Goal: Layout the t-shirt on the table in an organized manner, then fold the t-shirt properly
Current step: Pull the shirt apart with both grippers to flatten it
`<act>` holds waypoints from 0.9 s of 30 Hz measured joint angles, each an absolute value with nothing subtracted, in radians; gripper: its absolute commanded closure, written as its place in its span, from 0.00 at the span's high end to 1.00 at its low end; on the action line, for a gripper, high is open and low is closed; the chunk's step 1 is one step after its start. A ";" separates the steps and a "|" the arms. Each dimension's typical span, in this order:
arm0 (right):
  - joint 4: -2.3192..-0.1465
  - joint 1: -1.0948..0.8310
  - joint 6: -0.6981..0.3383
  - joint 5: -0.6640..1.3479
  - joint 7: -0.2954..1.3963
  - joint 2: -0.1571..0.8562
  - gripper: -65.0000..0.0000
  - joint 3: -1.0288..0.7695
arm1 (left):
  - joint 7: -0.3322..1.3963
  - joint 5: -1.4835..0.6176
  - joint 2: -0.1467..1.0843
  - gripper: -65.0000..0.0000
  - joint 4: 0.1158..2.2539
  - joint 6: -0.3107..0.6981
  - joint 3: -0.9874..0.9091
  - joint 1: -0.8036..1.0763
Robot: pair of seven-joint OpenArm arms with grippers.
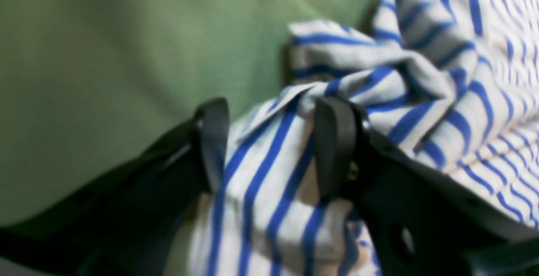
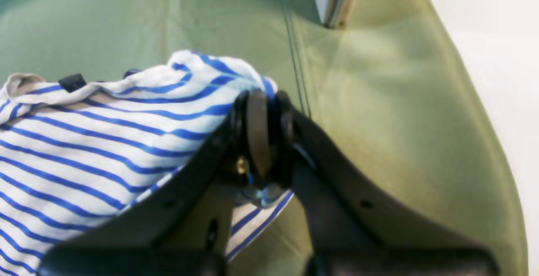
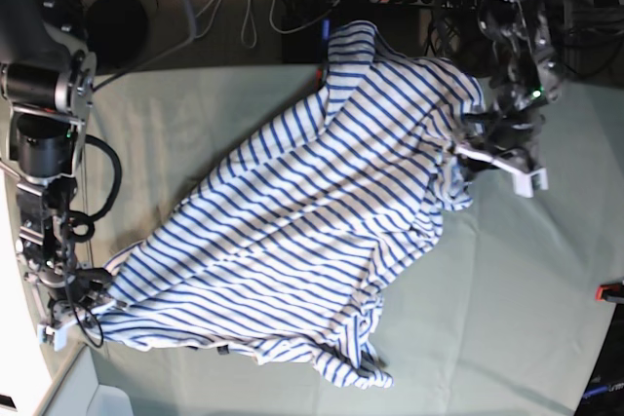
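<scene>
The striped t-shirt (image 3: 292, 211) lies spread diagonally across the table (image 3: 507, 280), stretched between the two arms, its cloth wrinkled and bunched rather than flat. One end reaches the table's edge near the right gripper (image 3: 70, 311), the other rises toward the left gripper (image 3: 478, 148); a loose fold trails toward the near edge of the table.

In the right wrist view, the right gripper (image 2: 263, 112) has its fingers pressed together on a corner of the t-shirt (image 2: 97, 141); the striped cloth fans out from the pinch to the view's left, and a strip of it hangs below the fingers. A small dark tag (image 2: 71, 81) shows at the upper edge of the fabric. The green table cover (image 2: 400, 120) lies bare on the other side.

In the left wrist view, the left gripper (image 1: 269, 141) has its jaws spread apart, and a band of the t-shirt (image 1: 421, 78) runs between them. The cloth touches the inner face of each finger but is not squeezed. Beyond the fingertips it piles into a crumpled heap on the table (image 1: 105, 49).
</scene>
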State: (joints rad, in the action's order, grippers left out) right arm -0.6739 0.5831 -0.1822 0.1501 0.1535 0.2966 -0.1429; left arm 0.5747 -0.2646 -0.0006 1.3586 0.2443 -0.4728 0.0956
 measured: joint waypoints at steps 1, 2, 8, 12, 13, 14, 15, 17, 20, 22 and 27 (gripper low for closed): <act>-0.674 0.584 -0.182 0.150 0.153 0.296 0.00 -0.143 | 0.575 -0.267 -0.001 0.49 1.338 0.244 -0.462 0.089; -0.674 0.585 -0.182 0.150 0.153 0.296 0.00 -0.143 | 0.574 -0.268 -0.002 0.49 1.317 0.248 -0.453 0.083; -0.673 0.584 -0.182 0.150 0.157 0.297 0.00 -0.143 | 0.530 -0.274 0.005 0.26 1.240 0.248 -0.426 0.051; -0.673 0.581 -0.182 0.150 0.155 0.296 0.00 -0.143 | 0.530 -0.282 0.019 0.00 1.218 0.252 -0.421 0.038; -0.675 0.573 -0.182 0.151 0.149 0.296 0.00 -0.143 | 0.541 -0.286 0.033 0.02 1.217 0.259 -0.418 0.038; -0.675 0.564 -0.181 0.151 0.143 0.297 0.00 -0.143 | 0.550 -0.290 0.038 0.00 1.219 0.262 -0.423 0.038; -0.675 0.557 -0.182 0.150 0.146 0.297 0.00 -0.143 | 0.552 -0.289 0.039 0.00 1.223 0.262 -0.424 0.036; -0.675 0.544 -0.182 0.150 0.154 0.295 0.00 -0.143 | 0.595 -0.275 0.044 0.00 1.255 0.258 -0.428 0.031; -0.674 0.545 -0.182 0.150 0.154 0.295 0.00 -0.141 | 0.598 -0.275 0.062 0.00 1.338 0.255 -0.480 0.011; -0.675 0.548 -0.181 0.152 0.147 0.299 0.00 -0.141 | 0.601 -0.265 0.082 0.00 1.378 0.241 -0.508 -0.044; -0.675 0.544 -0.182 0.154 0.157 0.294 0.00 -0.142 | 0.590 -0.276 0.140 0.00 1.396 0.256 -0.507 -0.201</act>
